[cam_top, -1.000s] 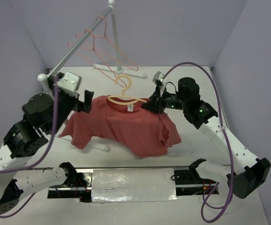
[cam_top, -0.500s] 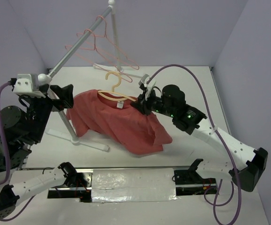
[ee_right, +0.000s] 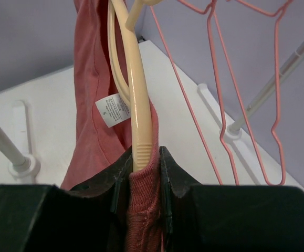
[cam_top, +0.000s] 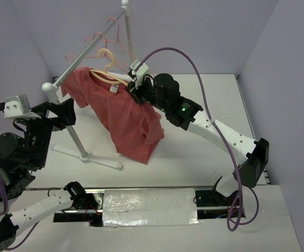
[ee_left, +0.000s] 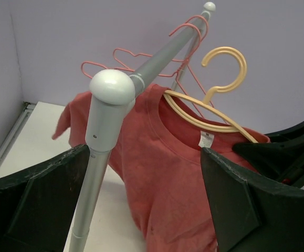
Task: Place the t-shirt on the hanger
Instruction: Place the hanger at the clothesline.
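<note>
Between the right claw's [ee_right: 141, 157] black fingers, pinched tight, sit one end of the smooth, glossy, pale beige curved hanger [ee_right: 135, 100] and a fold of the faded-red knit cloth t-shirt [cam_top: 125, 118]. Beyond that claw the shirt drapes from the hanger, with its small white neck label [ee_right: 112, 110] just left of the beige arm. Thin pink wire hangers [ee_right: 220, 79] hang to the right. The left claw [ee_left: 146, 184] gapes wide and holds nothing, and the rounded white knob [ee_left: 111, 89] of the grey metal rail [ee_left: 159, 58] stands just ahead between its fingers.
</note>
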Tool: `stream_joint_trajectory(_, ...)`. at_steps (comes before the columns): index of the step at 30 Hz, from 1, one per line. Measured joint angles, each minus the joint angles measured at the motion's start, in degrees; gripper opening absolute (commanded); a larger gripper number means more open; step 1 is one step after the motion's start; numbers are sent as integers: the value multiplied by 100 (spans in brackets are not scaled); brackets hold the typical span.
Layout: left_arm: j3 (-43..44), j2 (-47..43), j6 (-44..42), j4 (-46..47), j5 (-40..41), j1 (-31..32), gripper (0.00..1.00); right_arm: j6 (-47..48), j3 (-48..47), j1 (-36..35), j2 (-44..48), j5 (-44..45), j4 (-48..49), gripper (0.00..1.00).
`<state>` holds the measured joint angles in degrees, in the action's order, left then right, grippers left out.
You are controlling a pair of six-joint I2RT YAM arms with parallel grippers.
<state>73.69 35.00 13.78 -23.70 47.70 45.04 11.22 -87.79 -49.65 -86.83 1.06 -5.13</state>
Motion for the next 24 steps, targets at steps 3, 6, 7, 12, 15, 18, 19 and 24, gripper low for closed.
stream_joint_trajectory(3, -90, -136, 11, 101, 4, 0, 100, 66, -232, -9, -133, -42, -7, 0)
stream_joint_trajectory(6, -138, -256, 0, 184, 35, 0, 99, 85, -380, -11, -153, -179, -13, 0)
stream_joint_trajectory(7, -151, -280, -7, 208, 63, 0, 100, 109, -431, -26, -155, -232, -2, 0)
stream_joint_trajectory(12, -186, -382, 2, 234, 118, 0, 100, 201, -682, -181, -302, -382, 83, 0)
stream_joint_trajectory(15, -133, -442, 11, 221, 85, 0, 100, 293, -688, -308, -442, -391, 238, 0)
stream_joint_trajectory(18, 61, -442, 15, 162, 9, 0, 99, 363, -905, -387, -754, -433, 249, 0)
stream_joint_trajectory(19, 120, -442, 15, 146, -11, 0, 100, 372, -1012, -407, -885, -446, 245, 0)
stream_joint_trajectory(24, 195, -439, 9, 109, -68, 0, 99, 474, -1244, -450, -1333, -391, 404, 0)
